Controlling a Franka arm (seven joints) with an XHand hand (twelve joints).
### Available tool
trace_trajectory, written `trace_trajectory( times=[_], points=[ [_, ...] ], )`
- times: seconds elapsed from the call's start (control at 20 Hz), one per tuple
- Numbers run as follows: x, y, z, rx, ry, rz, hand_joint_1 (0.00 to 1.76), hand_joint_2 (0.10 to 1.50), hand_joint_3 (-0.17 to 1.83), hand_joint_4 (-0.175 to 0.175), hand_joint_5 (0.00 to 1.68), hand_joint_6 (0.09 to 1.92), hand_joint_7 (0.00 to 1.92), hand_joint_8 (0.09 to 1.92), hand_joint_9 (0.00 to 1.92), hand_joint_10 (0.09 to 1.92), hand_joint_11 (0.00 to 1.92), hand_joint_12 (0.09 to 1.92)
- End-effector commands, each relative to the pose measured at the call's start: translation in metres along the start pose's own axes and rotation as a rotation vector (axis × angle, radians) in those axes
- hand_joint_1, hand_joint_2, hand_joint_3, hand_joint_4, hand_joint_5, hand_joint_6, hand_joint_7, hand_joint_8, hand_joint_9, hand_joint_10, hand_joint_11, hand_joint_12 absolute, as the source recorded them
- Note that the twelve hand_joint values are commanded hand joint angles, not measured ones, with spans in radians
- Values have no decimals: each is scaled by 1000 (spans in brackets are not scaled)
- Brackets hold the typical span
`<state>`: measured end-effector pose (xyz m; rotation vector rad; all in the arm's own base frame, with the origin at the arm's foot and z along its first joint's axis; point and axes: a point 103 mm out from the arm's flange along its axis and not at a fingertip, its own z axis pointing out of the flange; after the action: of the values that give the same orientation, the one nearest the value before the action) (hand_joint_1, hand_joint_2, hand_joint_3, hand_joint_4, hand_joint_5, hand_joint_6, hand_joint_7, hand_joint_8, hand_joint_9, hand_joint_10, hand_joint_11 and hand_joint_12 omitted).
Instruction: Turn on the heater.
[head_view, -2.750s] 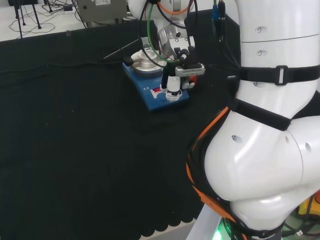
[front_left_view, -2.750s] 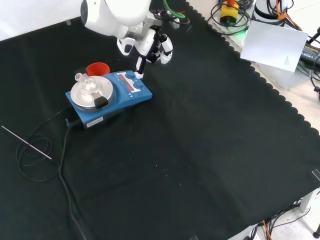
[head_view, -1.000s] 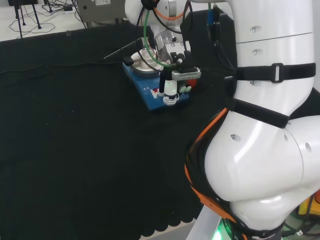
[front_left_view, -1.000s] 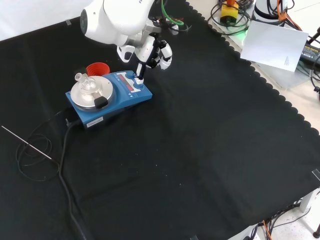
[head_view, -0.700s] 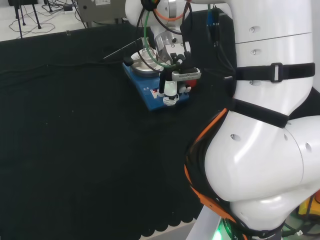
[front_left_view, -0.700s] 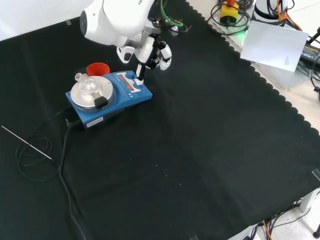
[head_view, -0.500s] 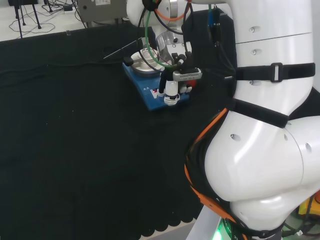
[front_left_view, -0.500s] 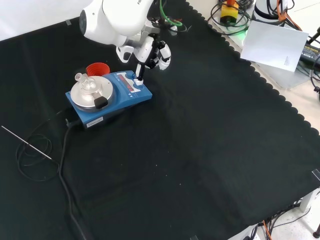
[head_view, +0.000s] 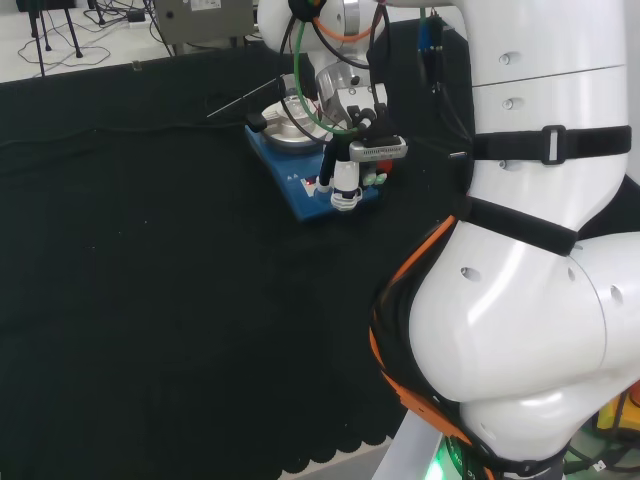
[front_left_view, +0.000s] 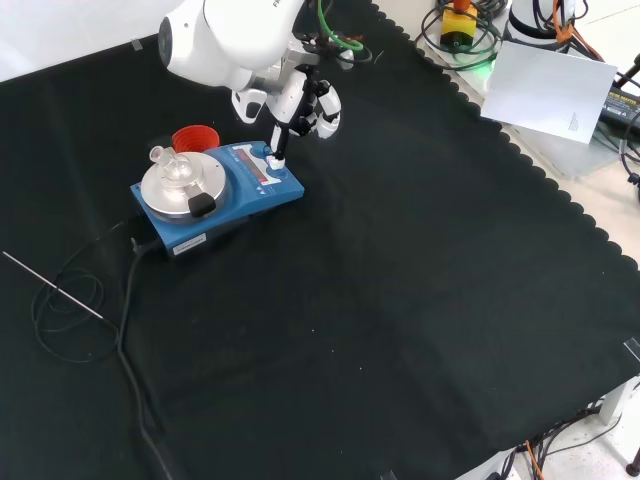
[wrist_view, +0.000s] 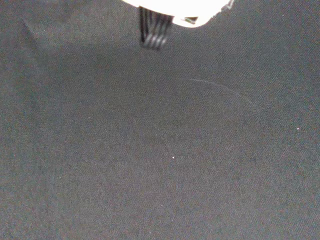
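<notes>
In the front view the hand (front_left_view: 300, 105) reaches down from the top with one finger (front_left_view: 277, 143) held straight, its tip at the top right corner of the blue heater (front_left_view: 215, 200) – on or just above the front panel, I cannot tell which – while the other fingers curl back toward the palm with nothing in them. The heater sits on the black cloth (front_left_view: 400, 280) in the upper left of that view. Its round metal plate (front_left_view: 183, 183) carries a small clear glass flask (front_left_view: 167, 160), and a black cable (front_left_view: 125, 330) trails from its lower left corner toward the near edge. Just behind the heater stands a red ribbed ring (front_left_view: 194, 137) – a stand. In the head view the arm's big white links (head_view: 540, 250) fill the right side.
</notes>
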<state>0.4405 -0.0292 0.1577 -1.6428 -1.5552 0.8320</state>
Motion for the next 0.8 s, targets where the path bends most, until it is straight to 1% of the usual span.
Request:
trace_trajectory(
  times=[0.05, 0.15, 0.35, 0.6, 0.8],
  points=[
    [2, -20, -18, -22, -4, 0, 1423, 717, 1037, -43, 277, 87, 1602, 1489, 1734, 1456, 1642, 1452],
    [3, -29, -25, -33, -6, 5, 1423, 717, 1038, -43, 279, 87, 1602, 1489, 1734, 1456, 1641, 1452],
    [4, -36, -34, -50, -7, 13, 1423, 717, 1038, -43, 283, 87, 1602, 1490, 1735, 1456, 1640, 1452],
    [2, -38, -39, -62, 2, 6, 1423, 717, 1039, -43, 286, 87, 1602, 1490, 1735, 1456, 1639, 1452],
    [3, -37, -42, -62, 8, 11, 1423, 716, 1039, -44, 287, 87, 1602, 1490, 1735, 1456, 1636, 1451]
  ],
)
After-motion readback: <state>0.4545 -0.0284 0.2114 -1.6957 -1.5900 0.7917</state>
